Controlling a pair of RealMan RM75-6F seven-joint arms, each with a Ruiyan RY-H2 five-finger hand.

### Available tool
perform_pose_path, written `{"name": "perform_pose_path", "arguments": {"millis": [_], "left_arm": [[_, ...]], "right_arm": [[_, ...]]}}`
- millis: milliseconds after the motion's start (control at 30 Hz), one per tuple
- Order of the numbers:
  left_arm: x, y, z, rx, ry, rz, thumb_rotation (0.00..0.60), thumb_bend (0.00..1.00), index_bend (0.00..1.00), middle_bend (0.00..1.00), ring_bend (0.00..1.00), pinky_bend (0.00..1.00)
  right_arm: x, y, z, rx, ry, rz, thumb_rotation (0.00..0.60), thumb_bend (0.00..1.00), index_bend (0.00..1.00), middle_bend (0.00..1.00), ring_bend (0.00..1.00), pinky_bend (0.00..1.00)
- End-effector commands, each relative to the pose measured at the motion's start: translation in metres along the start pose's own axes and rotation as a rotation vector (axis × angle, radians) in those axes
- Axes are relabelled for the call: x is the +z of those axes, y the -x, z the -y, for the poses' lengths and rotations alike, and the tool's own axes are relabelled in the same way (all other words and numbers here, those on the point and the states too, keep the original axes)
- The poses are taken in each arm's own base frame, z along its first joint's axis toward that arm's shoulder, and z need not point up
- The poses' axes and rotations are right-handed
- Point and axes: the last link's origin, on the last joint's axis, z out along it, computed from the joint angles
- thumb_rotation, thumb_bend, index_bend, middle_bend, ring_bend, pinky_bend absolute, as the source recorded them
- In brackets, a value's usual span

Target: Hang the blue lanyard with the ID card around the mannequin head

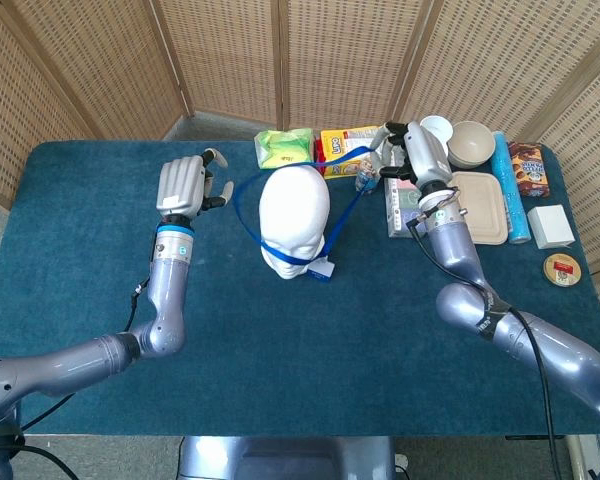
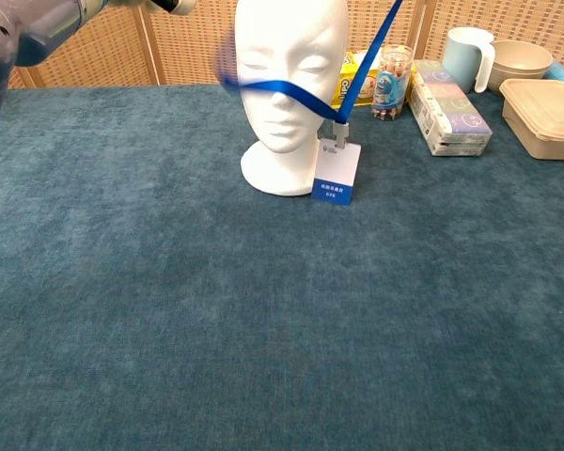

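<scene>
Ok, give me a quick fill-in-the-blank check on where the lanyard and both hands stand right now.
1. In the chest view the lanyard runs across the mannequin's ____.
2. The strap going up and away from the card is held by the ____ hand.
3. The left hand, beside the mannequin, holds ____.

Missing words: face; right; nothing
</scene>
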Motion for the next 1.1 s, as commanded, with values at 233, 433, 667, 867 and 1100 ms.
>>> {"name": "perform_pose_path", "arguments": {"millis": [233, 433, 667, 867, 1100], "left_arm": [[-0.005, -0.002, 0.0, -0.007, -0.009, 0.074, 0.519, 0.21, 0.07, 0.22, 0.18, 0.37], [-0.01, -0.005, 0.004, -0.006, 0.003, 0.075, 0.521, 0.19, 0.05, 0.18, 0.14, 0.34], [-0.026, -0.018, 0.023, 0.008, 0.013, 0.066, 0.517, 0.19, 0.05, 0.18, 0.14, 0.34], [-0.048, -0.035, 0.052, 0.004, 0.012, 0.064, 0.516, 0.19, 0.05, 0.18, 0.14, 0.34], [-0.089, -0.047, 0.102, 0.062, -0.001, 0.079, 0.516, 0.19, 0.05, 0.18, 0.14, 0.31]], "right_arm": [[-0.004, -0.002, -0.003, -0.008, 0.009, 0.067, 0.6, 0.48, 0.28, 0.36, 0.42, 0.49], [-0.009, -0.008, -0.004, -0.007, 0.0, 0.099, 0.6, 0.48, 0.25, 0.3, 0.33, 0.38], [-0.022, -0.017, -0.005, 0.038, -0.037, 0.058, 0.6, 0.44, 0.25, 0.3, 0.33, 0.38], [-0.049, -0.026, -0.009, 0.097, -0.099, 0.021, 0.6, 0.41, 0.26, 0.31, 0.33, 0.38], [-0.095, -0.034, -0.028, 0.029, -0.15, 0.0, 0.6, 0.4, 0.27, 0.32, 0.33, 0.38]]}}
